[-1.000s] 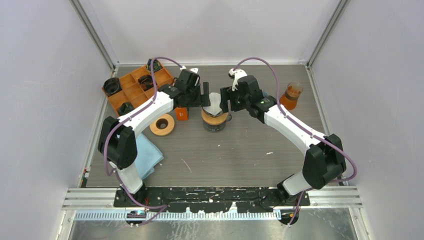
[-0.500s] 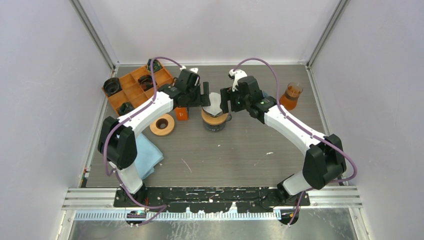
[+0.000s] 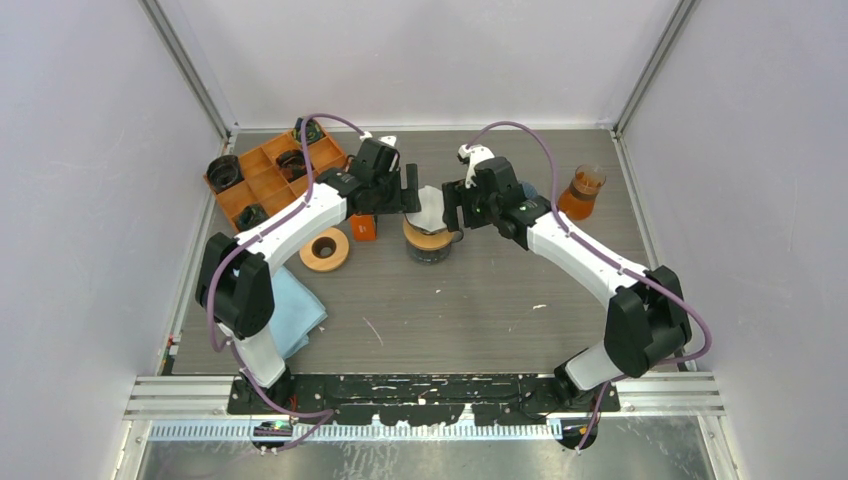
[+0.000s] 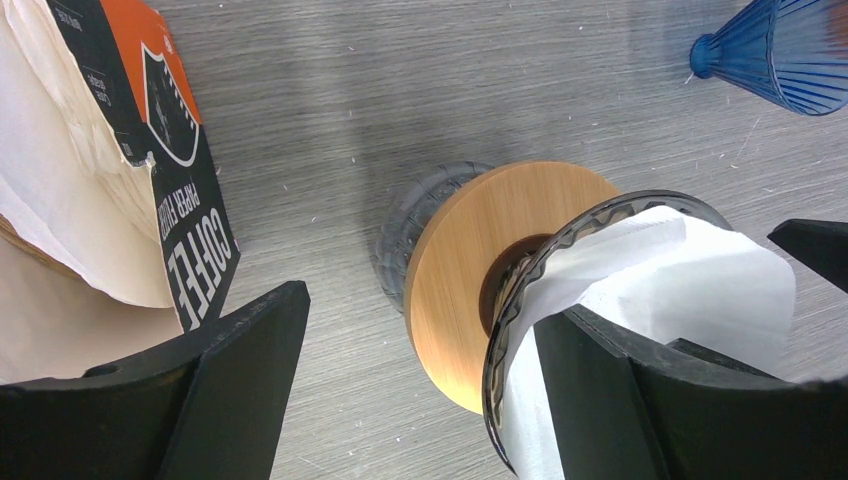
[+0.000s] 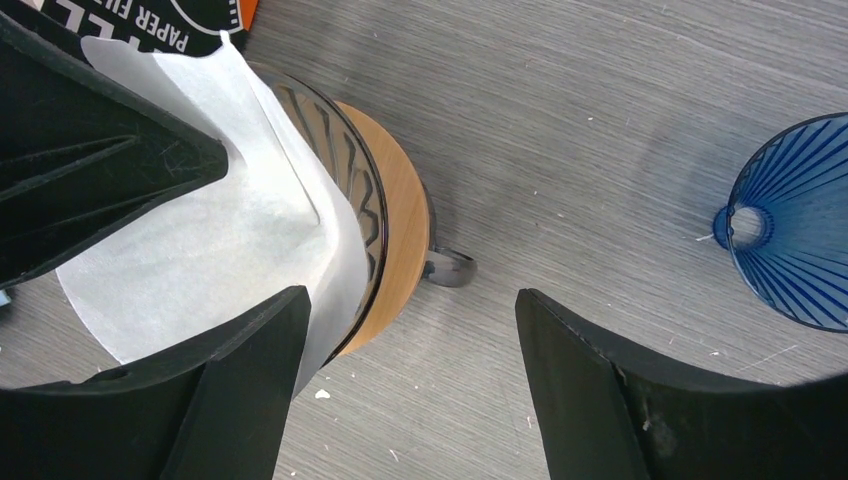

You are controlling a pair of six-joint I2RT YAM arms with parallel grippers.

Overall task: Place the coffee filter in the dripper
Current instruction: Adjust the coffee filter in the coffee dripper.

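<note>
Coffee filter (image 5: 220, 250) stands in the dripper (image 5: 348, 175), left gripper (image 3: 410, 192) and right gripper (image 3: 450, 204) spread wide beside it.
Placement looks nearly done; next, settle it flush without crumpling.

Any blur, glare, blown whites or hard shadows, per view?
Top external: sharp, evenly lit, no glare. Left wrist: coffee filter bright but not clipped, its folds read. Right wrist: in focus, soft shadow band across the table, blue ribbed cone cut by the frame edge.
</note>
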